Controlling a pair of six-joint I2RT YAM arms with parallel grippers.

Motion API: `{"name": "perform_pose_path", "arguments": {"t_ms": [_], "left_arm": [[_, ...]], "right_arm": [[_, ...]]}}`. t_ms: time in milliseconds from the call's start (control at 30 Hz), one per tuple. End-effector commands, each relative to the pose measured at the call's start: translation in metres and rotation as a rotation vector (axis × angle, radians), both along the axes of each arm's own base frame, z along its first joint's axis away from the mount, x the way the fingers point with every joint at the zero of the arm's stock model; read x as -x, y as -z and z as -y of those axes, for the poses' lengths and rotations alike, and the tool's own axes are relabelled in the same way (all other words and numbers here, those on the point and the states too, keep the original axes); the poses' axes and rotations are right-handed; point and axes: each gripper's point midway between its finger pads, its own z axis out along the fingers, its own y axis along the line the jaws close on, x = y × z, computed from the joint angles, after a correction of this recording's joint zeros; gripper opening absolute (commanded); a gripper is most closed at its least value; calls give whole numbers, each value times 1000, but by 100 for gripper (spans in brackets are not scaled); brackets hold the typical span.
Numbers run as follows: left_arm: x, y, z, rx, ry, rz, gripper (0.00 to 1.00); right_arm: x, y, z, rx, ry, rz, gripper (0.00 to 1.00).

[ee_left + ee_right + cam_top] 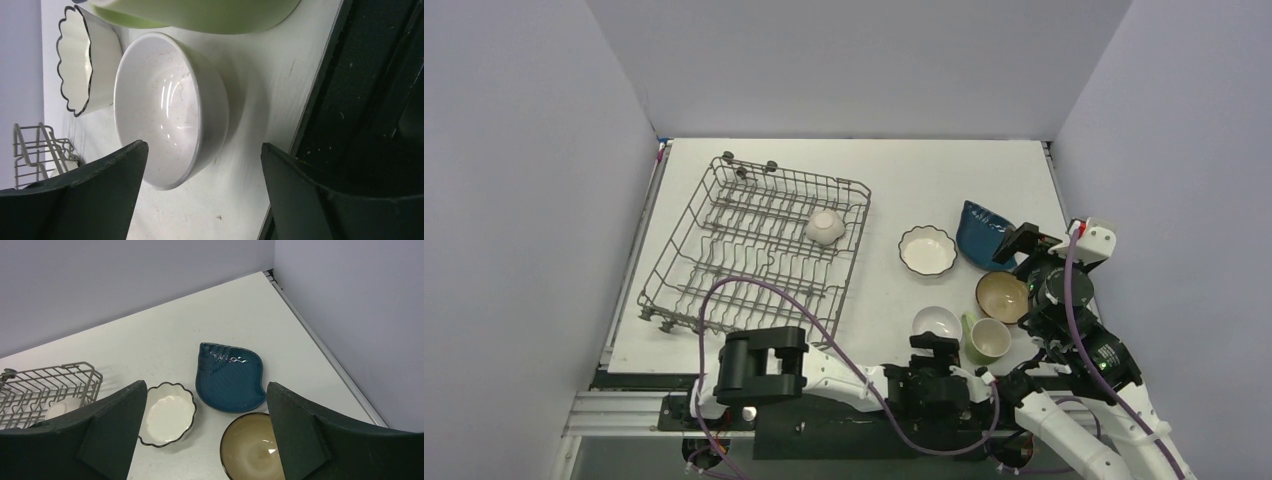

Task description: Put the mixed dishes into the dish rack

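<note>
The grey wire dish rack (754,255) stands at the left with one small white dish (824,226) inside its right end. On the table to its right lie the white scalloped bowl (927,250), dark blue dish (984,232), brown bowl (1001,296), plain white bowl (936,323) and green mug (987,341). My left gripper (204,150) is open and empty, low at the near rim of the plain white bowl (165,105). My right gripper (207,390) is open and empty, raised above the brown bowl (250,447) and blue dish (232,375).
The mug (200,12) stands right beside the plain white bowl. The table's near edge and a black base plate (370,100) run close by my left gripper. The right wall and the table's edge (320,340) are close to the blue dish.
</note>
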Motion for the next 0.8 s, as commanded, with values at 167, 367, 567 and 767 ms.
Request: {"name": "perform_pose_path", "arguments": {"t_ms": [167, 367, 567, 767], "left_arm": [[19, -69, -22, 335, -34, -246, 95], [23, -163, -55, 678, -25, -408, 97], [-30, -238, -135, 1015, -212, -421, 97], [-70, -258, -214, 1230, -404, -448, 96]], "right_arm": [[-5, 0, -9, 14, -21, -67, 85], [-5, 43, -46, 30, -173, -358, 97], [0, 101, -80, 61, -272, -614, 93], [10, 137, -108, 223, -257, -689, 89]]}}
